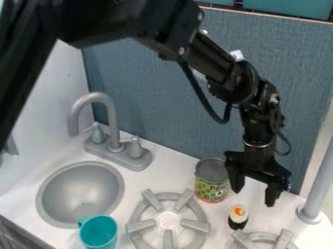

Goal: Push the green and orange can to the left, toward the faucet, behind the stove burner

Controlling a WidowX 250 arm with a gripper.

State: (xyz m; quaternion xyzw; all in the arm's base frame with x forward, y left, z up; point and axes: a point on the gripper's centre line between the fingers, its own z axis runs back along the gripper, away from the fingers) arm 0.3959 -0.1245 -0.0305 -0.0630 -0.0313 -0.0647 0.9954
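The bottom edge cuts off the teal cup [98, 234] and the right-hand burner [284, 238]; the small black-and-white object [238, 218] (orange patch on it) is hard to identify. The gripper [254, 194] has its jaws spread wide, grasping nothing, near that object and the upright can [211, 182] on the bench [195, 214]; can-to-jaw contact is unclear.

Can [211, 190]: green, multicoloured speckles
Small toy [238, 218]: white, orange, black
Cup [100, 234]: teal
Sink [83, 188]: grey
Faucet [113, 124]: grey
Surface [135, 182]: white
Back panel [156, 102]: blue-grey
Tool [253, 199]: black
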